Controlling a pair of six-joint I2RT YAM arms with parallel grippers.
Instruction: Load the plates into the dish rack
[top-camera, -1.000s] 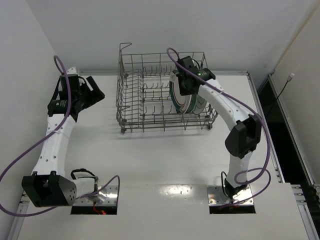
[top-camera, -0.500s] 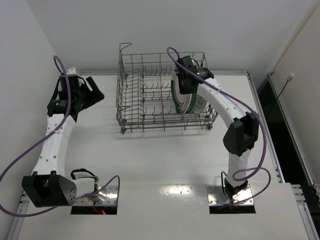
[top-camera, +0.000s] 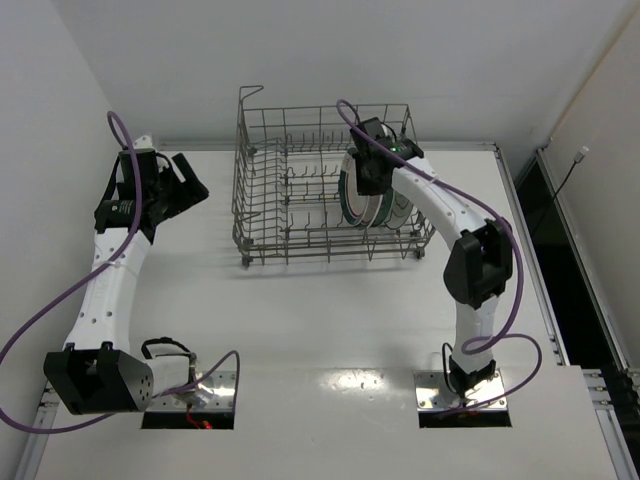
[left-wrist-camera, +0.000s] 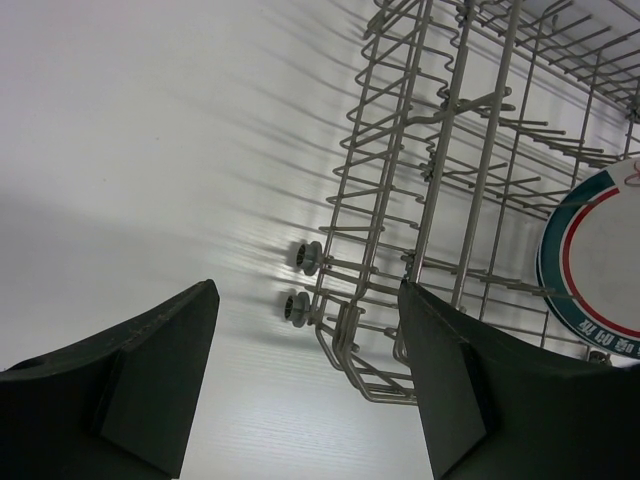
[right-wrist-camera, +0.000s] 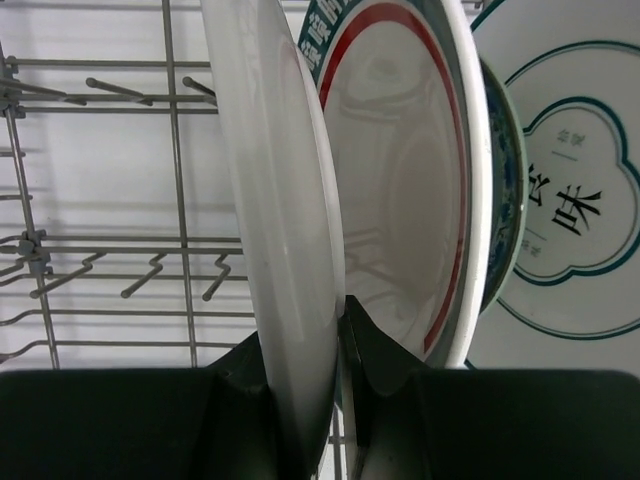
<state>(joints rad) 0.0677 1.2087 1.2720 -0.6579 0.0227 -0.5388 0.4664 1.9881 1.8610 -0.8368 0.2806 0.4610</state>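
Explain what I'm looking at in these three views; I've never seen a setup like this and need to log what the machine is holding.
These are two white robot arms bolted at the near edge of a white table, each ending in a two-finger pincer. The overhead picture comes from a fixed camera above and behind them; the other two come from cameras on the wrists, so each shows its own dark fingers at the bottom.

On the table stands a grey wire dish rack. At its right end several plates stand on edge.

The right pincer is inside the rack, shut on the rim of a red-and-teal-rimmed plate, upright beside another like it.

The left pincer is open and holds nothing, off the rack's left side.
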